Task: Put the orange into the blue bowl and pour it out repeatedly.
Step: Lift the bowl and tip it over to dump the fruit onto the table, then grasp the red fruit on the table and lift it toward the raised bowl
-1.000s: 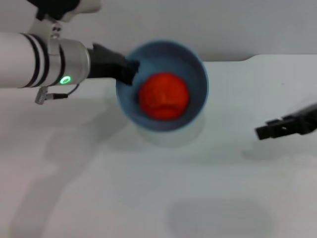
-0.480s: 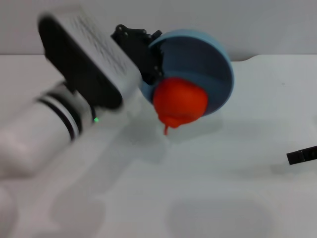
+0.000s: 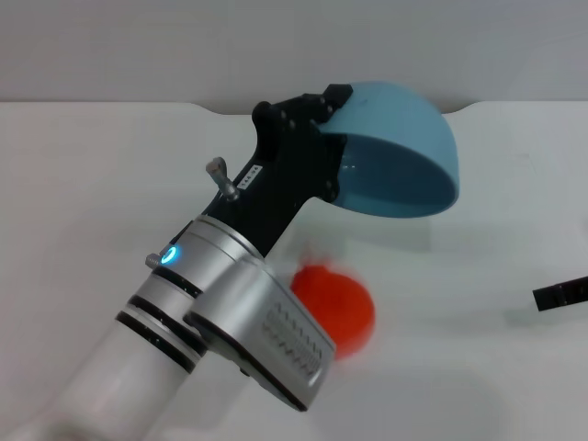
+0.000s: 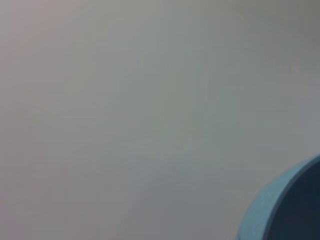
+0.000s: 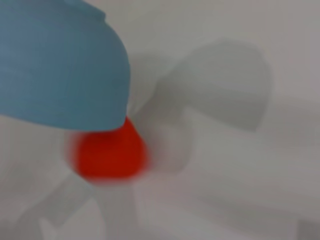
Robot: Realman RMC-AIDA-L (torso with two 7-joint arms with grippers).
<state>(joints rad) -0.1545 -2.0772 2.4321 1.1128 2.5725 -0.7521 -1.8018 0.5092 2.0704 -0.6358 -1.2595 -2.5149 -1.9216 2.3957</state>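
My left gripper (image 3: 327, 138) is shut on the rim of the blue bowl (image 3: 404, 152) and holds it raised and tipped over, with its opening facing down and toward me. Nothing is inside the bowl. The orange (image 3: 338, 308) is out of it, blurred, low over the white table (image 3: 459, 386) in front of the bowl and beside my left wrist. In the right wrist view the orange (image 5: 110, 152) shows just below the bowl (image 5: 55, 65). The left wrist view catches only a piece of the bowl's rim (image 4: 280, 210). My right gripper (image 3: 560, 294) sits at the far right edge, apart from both.
The white table runs back to a grey wall (image 3: 138, 46). My left arm's silver wrist and white forearm (image 3: 220, 331) cross the near left of the table.
The left arm has rolled the bowl from tilted to nearly upside down and lifted it. The orange has dropped out toward the table. The right gripper has stayed at the right edge.
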